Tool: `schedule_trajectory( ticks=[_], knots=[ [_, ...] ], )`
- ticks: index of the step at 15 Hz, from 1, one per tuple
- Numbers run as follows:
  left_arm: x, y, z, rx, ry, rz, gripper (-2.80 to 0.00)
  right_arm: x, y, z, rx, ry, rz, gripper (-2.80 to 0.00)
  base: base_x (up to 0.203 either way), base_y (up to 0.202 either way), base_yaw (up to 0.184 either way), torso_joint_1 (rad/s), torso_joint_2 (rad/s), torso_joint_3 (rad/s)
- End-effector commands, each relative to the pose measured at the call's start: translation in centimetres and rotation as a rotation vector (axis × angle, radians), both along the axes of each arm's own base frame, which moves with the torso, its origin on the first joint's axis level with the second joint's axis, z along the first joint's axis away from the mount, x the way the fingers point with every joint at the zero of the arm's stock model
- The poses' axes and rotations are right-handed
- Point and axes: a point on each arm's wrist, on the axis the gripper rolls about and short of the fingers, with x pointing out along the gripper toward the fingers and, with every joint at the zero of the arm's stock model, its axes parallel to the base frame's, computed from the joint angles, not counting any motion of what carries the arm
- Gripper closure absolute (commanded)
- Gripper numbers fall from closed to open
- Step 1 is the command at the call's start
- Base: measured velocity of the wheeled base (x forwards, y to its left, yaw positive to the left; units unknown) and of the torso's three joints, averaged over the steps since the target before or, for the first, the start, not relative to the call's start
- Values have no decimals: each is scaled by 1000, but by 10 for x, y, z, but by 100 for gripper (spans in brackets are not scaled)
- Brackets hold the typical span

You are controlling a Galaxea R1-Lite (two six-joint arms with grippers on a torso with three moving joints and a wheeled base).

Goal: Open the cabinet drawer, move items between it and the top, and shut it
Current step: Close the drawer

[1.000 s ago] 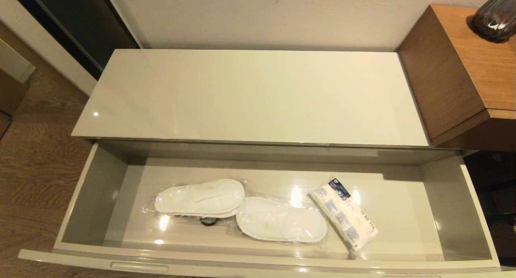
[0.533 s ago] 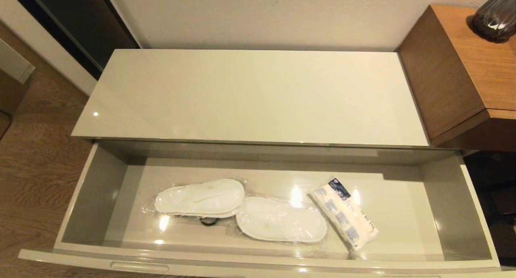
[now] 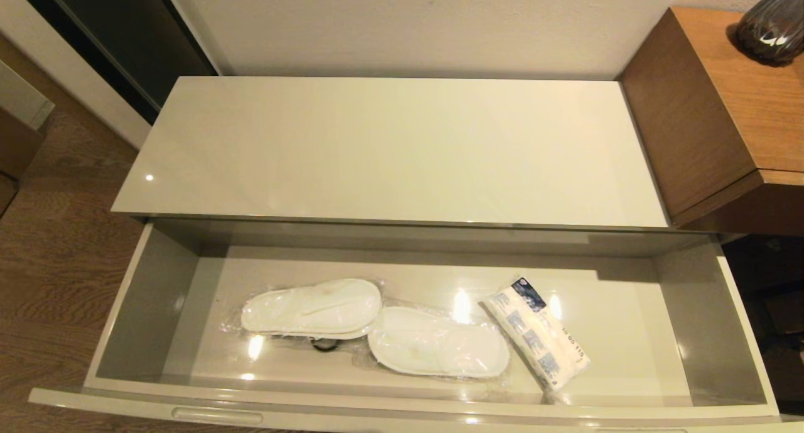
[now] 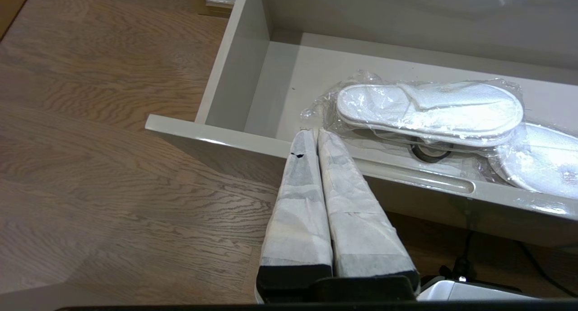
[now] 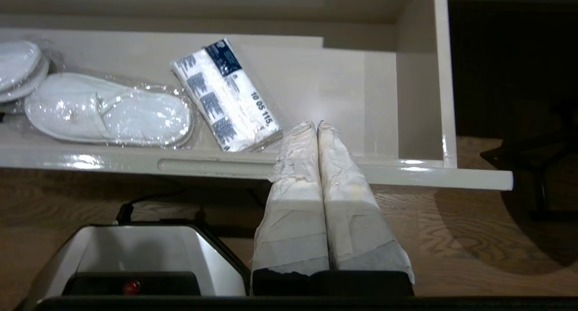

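Observation:
The cabinet drawer (image 3: 144, 307) stands pulled fully out below the glossy cream top (image 3: 389, 150), which carries nothing. Inside lie two wrapped white slippers (image 3: 314, 308) (image 3: 436, 343) and, right of them, the tissue pack (image 3: 537, 335) with blue prints. My left gripper (image 4: 314, 131) is shut and empty, held outside the drawer front near its left end, close to a slipper (image 4: 429, 108). My right gripper (image 5: 315, 123) is also shut and empty, in front of the drawer's right part beside the tissue pack (image 5: 226, 94). Neither gripper shows in the head view.
A small black ring (image 3: 323, 345) peeks from under the slippers. The taller brown wooden unit (image 3: 710, 112) with a dark vase (image 3: 772, 24) stands at the right. Wooden floor (image 3: 56, 263) lies left of the cabinet. The robot's grey base (image 5: 135, 257) sits below the drawer front.

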Motion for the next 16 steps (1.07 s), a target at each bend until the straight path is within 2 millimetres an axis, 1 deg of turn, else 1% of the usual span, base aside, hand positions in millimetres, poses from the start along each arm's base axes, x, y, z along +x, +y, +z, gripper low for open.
schedule_trajectory(
  ticks=[1,3,4,5,6,7,8,9,10,11,12,13,14,15,16],
  knots=[
    [-3,-1,-1,7,-37,0,0,-11,0,24,0,-47,-8,0,0,0,0,0,0,0],
    [-3,-1,-1,7,-37,0,0,-34,1,48,2,-3,21,0,0,0,0,0,0,0],
    [-3,-1,-1,7,-37,0,0,-42,1,54,3,15,42,0,0,0,0,0,0,0],
    [-3,-1,-1,8,-37,0,0,-44,2,59,5,24,73,0,0,0,0,0,0,0],
    [-3,-1,-1,7,-37,0,0,-42,2,73,11,22,84,0,0,0,0,0,0,0],
    [-3,-1,-1,7,-37,0,0,-35,2,90,30,36,89,0,0,0,0,0,0,0],
    [-3,-1,-1,7,-37,0,0,-24,2,110,57,62,92,0,0,0,0,0,0,0],
    [-3,-1,-1,7,-37,0,0,-5,2,128,83,122,92,0,0,0,0,0,0,0],
    [-3,-1,-1,7,-37,0,0,21,2,140,108,209,89,0,0,0,0,0,0,0],
    [-3,-1,-1,7,-37,0,0,49,2,146,131,300,86,0,0,0,0,0,0,0],
    [-3,-1,-1,7,-37,0,0,78,3,144,150,387,82,0,0,0,0,0,0,0],
    [-3,-1,-1,7,-37,0,0,102,3,137,164,451,81,0,0,0,0,0,0,0],
    [-3,-1,-1,7,-37,0,0,125,4,123,175,516,81,0,0,0,0,0,0,0],
    [-3,-1,-1,7,-37,0,0,141,6,104,182,587,86,0,0,0,0,0,0,0],
    [-3,-1,-1,7,-37,0,0,151,10,79,190,667,99,0,0,0,0,0,0,0]
  ],
)
